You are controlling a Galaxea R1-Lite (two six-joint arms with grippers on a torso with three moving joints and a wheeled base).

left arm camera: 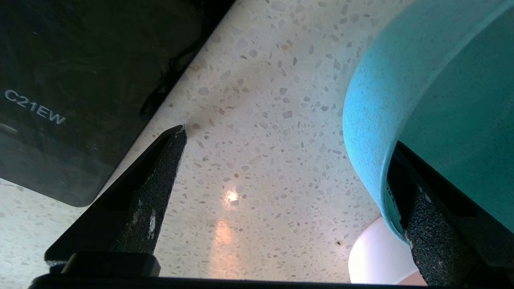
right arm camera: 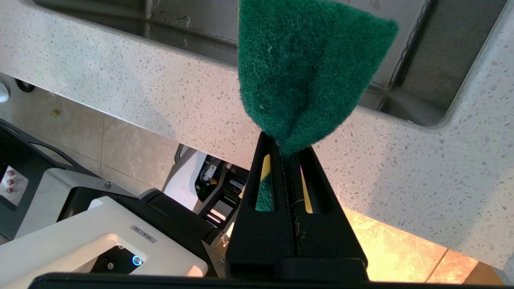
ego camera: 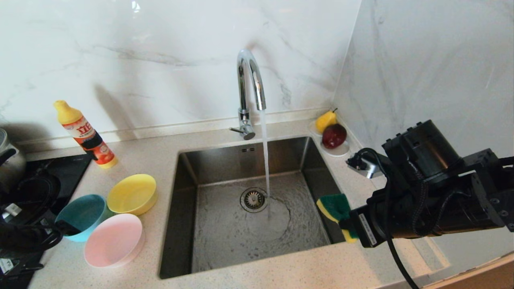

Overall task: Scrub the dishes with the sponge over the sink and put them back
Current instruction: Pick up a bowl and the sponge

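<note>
Three bowls sit together on the speckled tabletop [ego camera: 132, 148] left of the sink [ego camera: 225, 237] — one yellow bowl [ego camera: 132, 194] nearest the wall, one teal bowl [ego camera: 80, 216] beside the black cooktop [ego camera: 60, 168], one pink bowl [ego camera: 114, 240] nearest the front edge, each touching or just beside its neighbours. The left pincer [left arm camera: 289, 200] stands wide at the teal bowl's rim: one finger [left arm camera: 425, 224] lies inside the bowl against its wall, the other finger hangs outside over the bare tabletop, so the wall is between them, not pinched.

The right pincer [right arm camera: 287, 160] is clamped tight on the one sponge [ego camera: 335, 208], squeezing it so the green scouring face bulges out past the tips; it hangs at the sink's right rim.

One faucet [ego camera: 249, 88] runs a steady stream of water [ego camera: 266, 160] into the basin, landing just beside the round drain [ego camera: 253, 199]. One orange soap bottle [ego camera: 85, 134] stands by the wall, and one saucer [ego camera: 339, 150] in the corner holds two fruits — a yellow pear [ego camera: 325, 119] and a dark red apple [ego camera: 334, 135].
</note>
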